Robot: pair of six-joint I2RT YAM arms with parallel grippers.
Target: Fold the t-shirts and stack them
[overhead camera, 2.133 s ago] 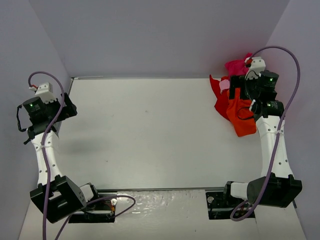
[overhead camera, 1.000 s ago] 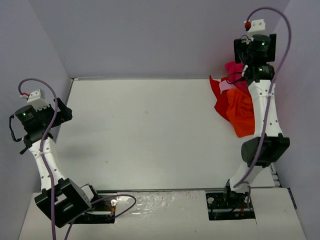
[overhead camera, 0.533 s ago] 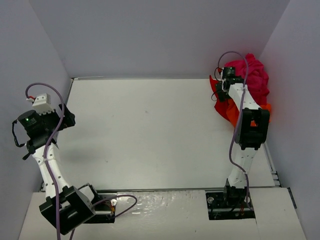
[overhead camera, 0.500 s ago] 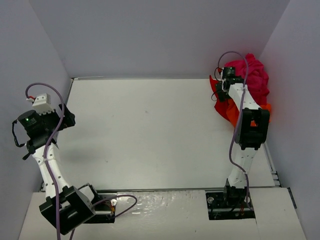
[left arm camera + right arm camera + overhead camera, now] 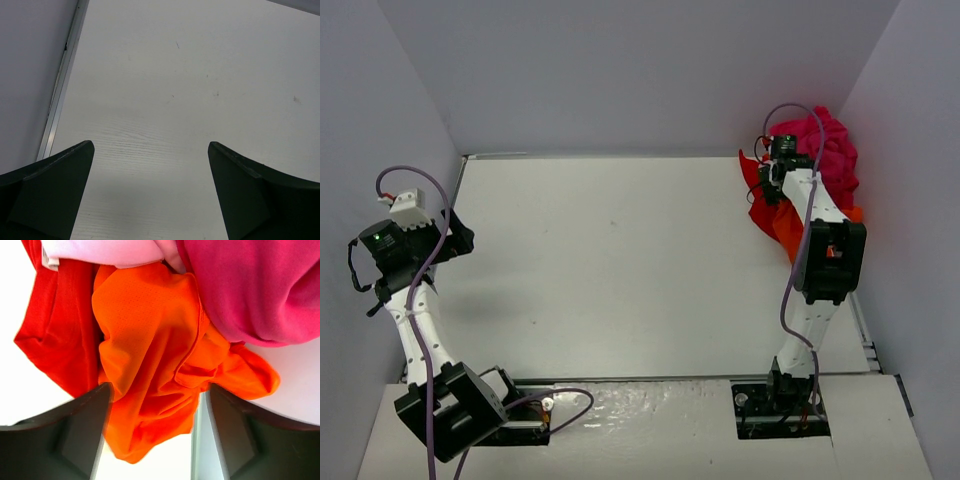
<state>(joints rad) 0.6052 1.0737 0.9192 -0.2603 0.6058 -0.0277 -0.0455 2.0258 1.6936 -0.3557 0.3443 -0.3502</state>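
The t-shirts lie in a crumpled pile at the table's back right corner: a magenta one (image 5: 830,150) on top, a red one (image 5: 758,205) and an orange-red one (image 5: 786,232) below. In the right wrist view the orange-red shirt (image 5: 150,350) fills the middle, the red shirt (image 5: 55,325) is at the left and the magenta shirt (image 5: 260,285) at the upper right. My right gripper (image 5: 160,387) is open just above the orange-red cloth and holds nothing; it also shows in the top view (image 5: 770,180). My left gripper (image 5: 150,145) is open and empty over bare table at the far left (image 5: 450,238).
A pale pink cloth (image 5: 110,250) shows at the pile's top edge. The table's metal rim (image 5: 62,85) runs beside my left gripper, and the right rim (image 5: 197,440) lies under the pile. Grey walls close in the table on three sides.
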